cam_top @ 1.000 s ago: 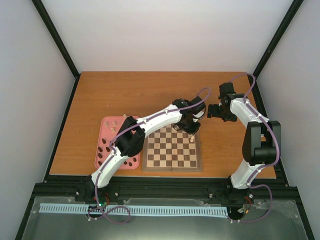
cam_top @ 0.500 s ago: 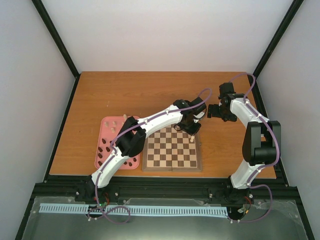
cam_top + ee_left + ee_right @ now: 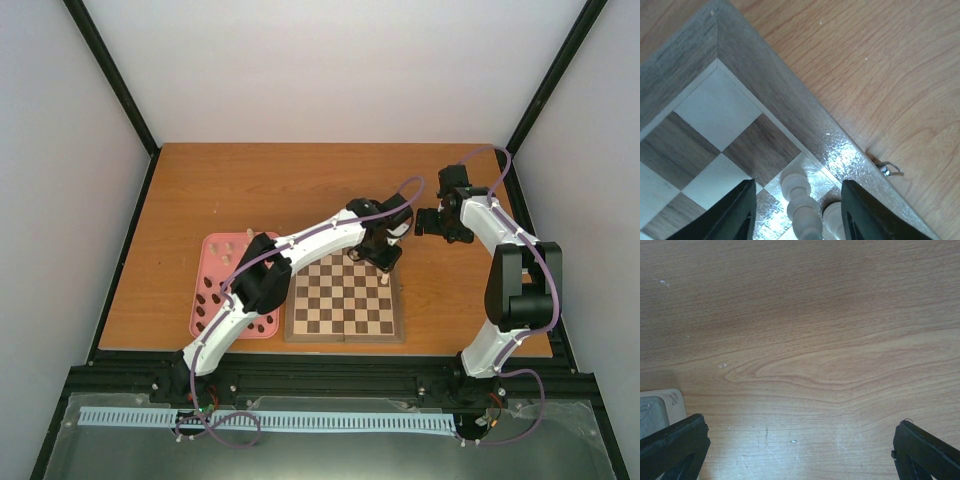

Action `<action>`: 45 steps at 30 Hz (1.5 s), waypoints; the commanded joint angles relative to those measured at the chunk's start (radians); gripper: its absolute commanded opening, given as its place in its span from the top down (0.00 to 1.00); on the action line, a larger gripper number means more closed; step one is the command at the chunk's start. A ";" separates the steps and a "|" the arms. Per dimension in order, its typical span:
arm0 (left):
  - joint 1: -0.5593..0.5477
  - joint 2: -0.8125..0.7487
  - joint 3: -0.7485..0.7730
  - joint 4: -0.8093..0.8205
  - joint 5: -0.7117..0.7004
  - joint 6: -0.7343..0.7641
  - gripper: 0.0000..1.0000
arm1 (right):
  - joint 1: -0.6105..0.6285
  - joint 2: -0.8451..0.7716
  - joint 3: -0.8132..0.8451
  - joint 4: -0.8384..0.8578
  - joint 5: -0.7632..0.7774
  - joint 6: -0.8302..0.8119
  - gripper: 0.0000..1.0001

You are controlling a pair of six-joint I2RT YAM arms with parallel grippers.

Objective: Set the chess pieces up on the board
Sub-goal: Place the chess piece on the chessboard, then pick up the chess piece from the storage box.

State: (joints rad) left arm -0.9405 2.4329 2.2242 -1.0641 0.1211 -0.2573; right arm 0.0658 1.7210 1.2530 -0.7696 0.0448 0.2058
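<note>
Left wrist view has the left pincer parted, clear of the upright cream chess piece between its jaws (on an edge square of the board), while the right pincer gapes wide above the surface.

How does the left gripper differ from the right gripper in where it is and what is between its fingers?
The left gripper hangs over a corner of the board; the right gripper hangs over the table. A cream chess piece stands between the left gripper's fingers, touching neither; nothing is between the right gripper's. The right gripper looks spread wider. Both are open, with black fingers.
</note>
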 commanded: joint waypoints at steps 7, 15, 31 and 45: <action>-0.012 -0.097 0.075 -0.026 -0.029 0.033 0.37 | -0.009 -0.037 0.028 0.000 -0.005 0.000 0.00; 0.054 -0.196 0.085 -0.037 -0.190 0.027 0.34 | -0.007 -0.045 0.032 -0.005 -0.005 -0.004 0.00; 0.767 -0.705 -0.653 0.049 -0.367 -0.231 0.47 | -0.008 -0.049 0.007 0.013 -0.024 -0.002 0.00; 0.872 -0.622 -0.810 0.134 -0.239 -0.261 0.53 | -0.007 -0.048 -0.004 0.010 -0.027 -0.006 0.00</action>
State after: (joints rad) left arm -0.0738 1.7859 1.4254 -0.9695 -0.1581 -0.4980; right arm 0.0658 1.7000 1.2575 -0.7662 0.0170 0.2062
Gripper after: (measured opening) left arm 0.476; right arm 0.999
